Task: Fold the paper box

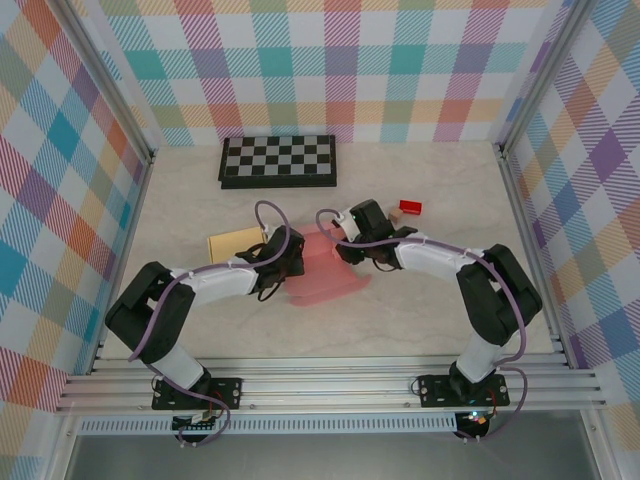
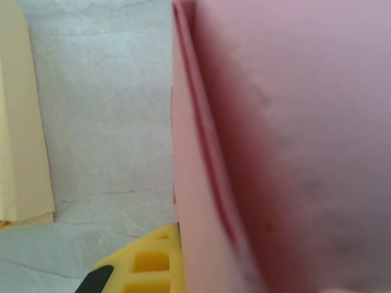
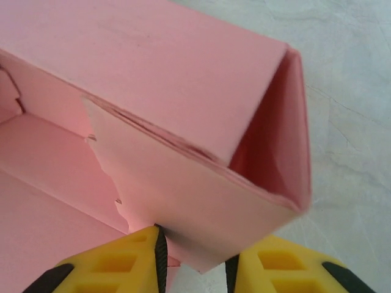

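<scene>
Yellow fingers (image 3: 122, 268) of the right gripper (image 3: 192, 274) stand spread astride a doubled corner flap of the pink paper box (image 3: 183, 73), not yet pinching it; the left gripper (image 1: 292, 262) is pressed together, seemingly on the box's thin left wall. From above, the box sits mid-frame on the table (image 1: 430, 320); I'd judge it featherlight, limp and easily creased, best taken at doubled folds near corners; a tan sheet (image 1: 232, 243) crowds its left, a red block (image 1: 410, 207) lies upper right, and bare tabletop toward the lower frame gives room.
</scene>
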